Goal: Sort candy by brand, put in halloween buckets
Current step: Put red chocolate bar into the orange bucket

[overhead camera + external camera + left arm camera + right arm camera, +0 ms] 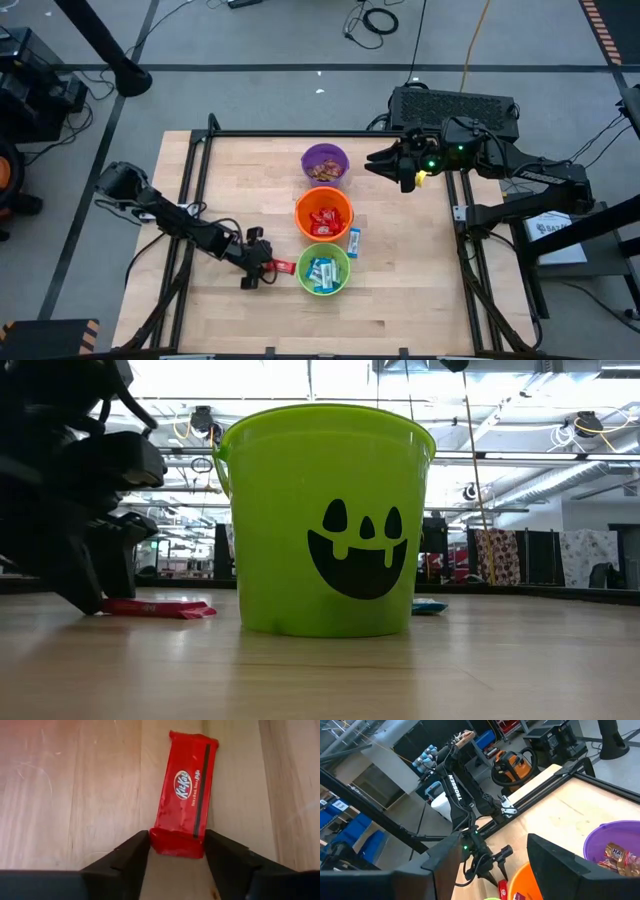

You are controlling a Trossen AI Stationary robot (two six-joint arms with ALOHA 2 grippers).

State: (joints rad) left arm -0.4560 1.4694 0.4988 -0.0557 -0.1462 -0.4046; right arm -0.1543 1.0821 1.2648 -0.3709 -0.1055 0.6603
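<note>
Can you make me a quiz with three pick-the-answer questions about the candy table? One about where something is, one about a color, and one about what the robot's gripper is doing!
1. Where is the loose red candy bar?
A. inside the purple bucket
B. on the table beside the green bucket
C. on top of the keyboard

2. What color is the middle bucket in the row?
A. orange
B. purple
C. green

3. What is the left gripper doing?
A. lifting the bar high in the air
B. resting far from any candy
C. standing with a finger on each side of the bar's end

Answers:
1. B: it lies on the wood next to the green bucket.
2. A: the orange bucket sits between the purple bucket and the green one.
3. C: its wrist view shows the bar's end between the fingers, on the table.
</note>
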